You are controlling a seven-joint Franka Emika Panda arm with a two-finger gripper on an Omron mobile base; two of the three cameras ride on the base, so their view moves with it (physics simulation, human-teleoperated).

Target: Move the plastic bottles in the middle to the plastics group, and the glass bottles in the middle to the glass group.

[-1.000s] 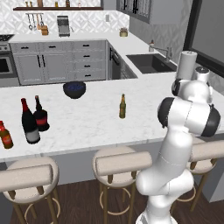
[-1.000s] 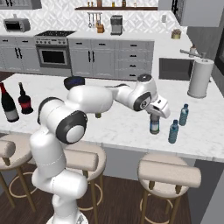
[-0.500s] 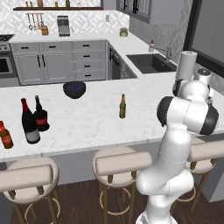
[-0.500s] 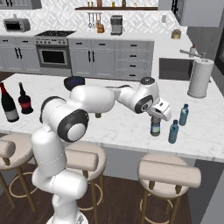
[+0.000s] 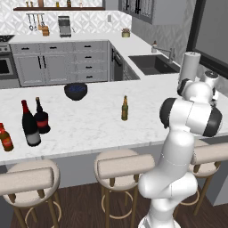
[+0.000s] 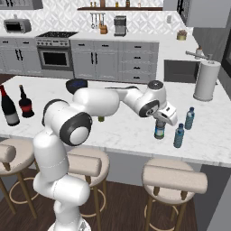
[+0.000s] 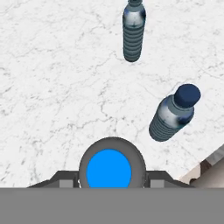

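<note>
- While I hold the small plastic bottle by its blue cap, my gripper is clamped on it from above; in the hand view the cap sits right between my dark finger tips, so its long axis runs straight down from my hand, upright.
- From that bottle, the two small clear water bottles of the plastics group lie just off to the robot's right: the nearer one with the dark blue cap stands just beside it, the farther one a little beyond toward the paper towel roll.
- In my judgement the held bottle is at or very near the white marble counter; whether its base touches I cannot tell.
- Letting go looks like the next step, with a straight lift clear of the nearer neighbour.
- Well apart to my left stand the slim amber glass beer bottle in the middle and the tall dark wine bottle with red neck foil beside the squat dark bottle with red label and the small orange-red bottle.
- Behind it all: a dark blue bowl, a sink, grey cabinets, and stools under the counter edge.
</note>
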